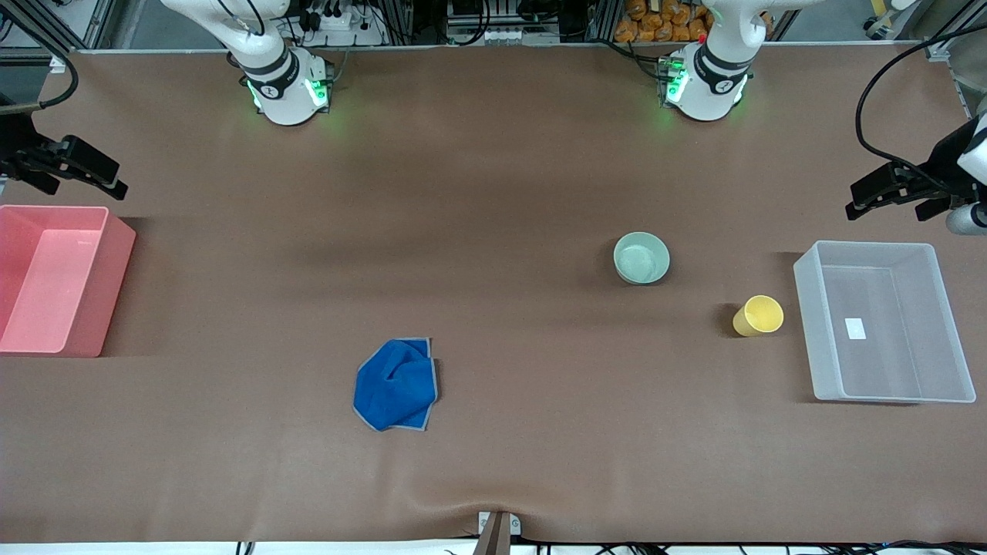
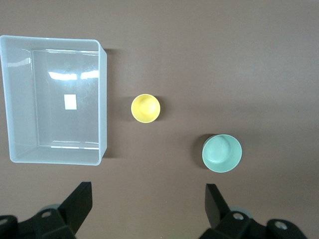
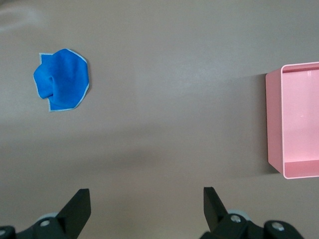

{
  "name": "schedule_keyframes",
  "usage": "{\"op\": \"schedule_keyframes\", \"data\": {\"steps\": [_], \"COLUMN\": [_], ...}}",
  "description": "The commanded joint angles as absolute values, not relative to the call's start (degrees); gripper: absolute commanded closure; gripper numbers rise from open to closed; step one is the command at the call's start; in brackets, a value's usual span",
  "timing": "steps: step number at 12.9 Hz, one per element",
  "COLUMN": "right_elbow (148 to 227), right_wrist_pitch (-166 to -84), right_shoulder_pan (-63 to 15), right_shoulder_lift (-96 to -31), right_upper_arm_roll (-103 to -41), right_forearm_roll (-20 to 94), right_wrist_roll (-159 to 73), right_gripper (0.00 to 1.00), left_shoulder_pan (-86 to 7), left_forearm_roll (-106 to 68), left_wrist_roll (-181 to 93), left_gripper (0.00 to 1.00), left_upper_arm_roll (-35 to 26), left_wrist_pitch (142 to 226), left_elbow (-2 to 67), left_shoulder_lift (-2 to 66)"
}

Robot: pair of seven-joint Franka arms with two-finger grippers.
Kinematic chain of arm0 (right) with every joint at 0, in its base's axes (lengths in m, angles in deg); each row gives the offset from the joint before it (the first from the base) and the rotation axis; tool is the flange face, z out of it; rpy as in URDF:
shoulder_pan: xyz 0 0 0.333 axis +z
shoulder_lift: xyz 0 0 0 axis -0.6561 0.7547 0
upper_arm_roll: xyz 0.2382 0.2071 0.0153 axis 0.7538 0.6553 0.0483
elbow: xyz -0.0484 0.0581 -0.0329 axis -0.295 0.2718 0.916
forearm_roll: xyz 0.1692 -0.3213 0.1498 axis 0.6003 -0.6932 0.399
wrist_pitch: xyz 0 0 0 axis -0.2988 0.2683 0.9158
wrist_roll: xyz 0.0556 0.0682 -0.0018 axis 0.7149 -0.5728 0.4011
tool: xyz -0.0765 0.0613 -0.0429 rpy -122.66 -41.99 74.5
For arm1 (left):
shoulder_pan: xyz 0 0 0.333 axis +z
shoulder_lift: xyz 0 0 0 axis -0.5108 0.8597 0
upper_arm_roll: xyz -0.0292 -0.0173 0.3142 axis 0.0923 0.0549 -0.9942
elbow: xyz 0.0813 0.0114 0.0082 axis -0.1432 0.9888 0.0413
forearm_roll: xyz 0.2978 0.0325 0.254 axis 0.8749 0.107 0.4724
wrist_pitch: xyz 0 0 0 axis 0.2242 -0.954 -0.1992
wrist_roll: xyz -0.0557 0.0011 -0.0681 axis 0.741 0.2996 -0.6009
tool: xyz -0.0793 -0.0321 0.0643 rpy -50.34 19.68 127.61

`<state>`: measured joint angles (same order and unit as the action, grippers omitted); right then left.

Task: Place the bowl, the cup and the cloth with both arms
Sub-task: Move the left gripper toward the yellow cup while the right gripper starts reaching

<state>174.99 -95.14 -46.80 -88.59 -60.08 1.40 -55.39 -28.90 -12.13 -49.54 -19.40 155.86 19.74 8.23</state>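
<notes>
I am holding both arms high at the table [image 1: 493,193] ends, nothing grasped yet. Left gripper [image 2: 147,201] is hanging fingers apart and empty, over bare table near the clear bin [image 1: 810,324]. Right gripper [image 3: 144,204] is likewise spread, empty, near the pink bin [image 1: 116,254].

Taking the clear bin as landmark: cup [image 1: 759,315] is standing just beside it, bowl [image 1: 641,257] a little farther toward the right arm's end, cloth [image 1: 396,384] well apart, crumpled, nearer the front camera.

I am judging the cup the left arm's first pick: centre over its rim, descend straight, avoid tipping it. Cloth suits the right arm; pinch a raised fold.
</notes>
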Motion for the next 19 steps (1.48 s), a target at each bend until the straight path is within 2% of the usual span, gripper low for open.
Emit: {"op": "schedule_keyframes", "data": {"steps": [1, 5, 8, 13, 16, 19], "right_elbow": [175.31, 175.92, 177.05, 177.94, 178.73, 179.09], "right_wrist_pitch": [-95.67, -95.67, -94.53, -91.98, -91.36, -91.36], "right_shoulder_pan": [-46.63, -46.45, -46.54, -46.71, -46.72, -46.63], "right_shoulder_lift": [-89.08, -88.55, -88.2, -88.11, -87.85, -86.45], "right_upper_arm_roll": [-60.44, -60.44, -60.44, -60.44, -60.44, -60.44], "right_forearm_roll": [1.73, 1.72, 1.81, 1.81, 1.9, 2.07], "right_wrist_roll": [-55.33, -55.23, -55.76, -55.85, -55.41, -55.32], "right_gripper": [0.0, 0.0, 0.0, 0.0, 0.0, 0.0], "left_shoulder_pan": [-28.7, -28.79, -28.61, -27.12, -26.32, -26.24], "left_forearm_roll": [-12.57, -12.75, -12.75, -12.57, -12.49, -11.44], "left_wrist_roll": [-50.22, -50.56, -49.69, -49.77, -50.04, -49.69], "left_gripper": [0.0, 0.0, 0.0, 0.0, 0.0, 0.0], "left_upper_arm_roll": [-19.52, -19.52, -19.61, -19.7, -19.7, -19.7], "left_wrist_pitch": [155.14, 155.15, 155.93, 162.25, 171.11, 175.79], "left_elbow": [19.0, 18.92, 19.18, 20.84, 26.45, 28.75], "left_shoulder_lift": [8.27, 8.62, 11.42, 19.08, 21.27, 24.35]}}
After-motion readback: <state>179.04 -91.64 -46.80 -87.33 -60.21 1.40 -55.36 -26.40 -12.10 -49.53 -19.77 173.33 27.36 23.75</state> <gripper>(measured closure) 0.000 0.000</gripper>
